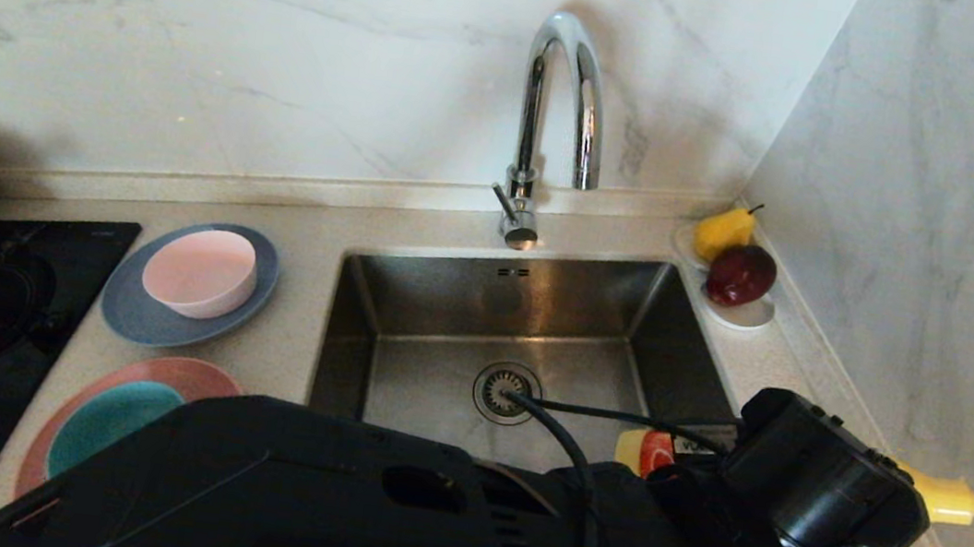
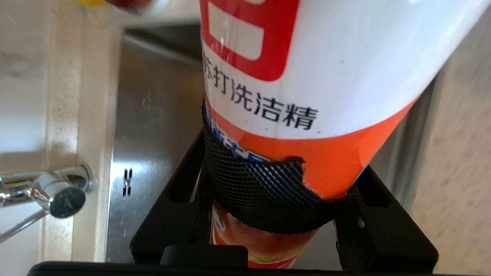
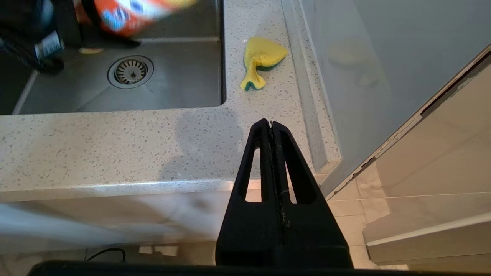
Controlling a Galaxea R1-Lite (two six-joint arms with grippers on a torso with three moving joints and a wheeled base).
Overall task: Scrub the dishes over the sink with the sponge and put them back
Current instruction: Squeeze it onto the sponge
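Left claw (image 2: 268,214) grips detergent bottle (image 2: 307,76).

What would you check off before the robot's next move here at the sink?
1. Left tool grips the detergent bottle: ok.
2. Bottle held over the sink: ok.
3. Sponge within reach on the counter right of the sink: ok, untouched.
4. Right tool shut and empty, at the counter edge: ok.
5. Pink bowl on the blue-grey plate: ok.
6. Bottle cap open: cannot tell.
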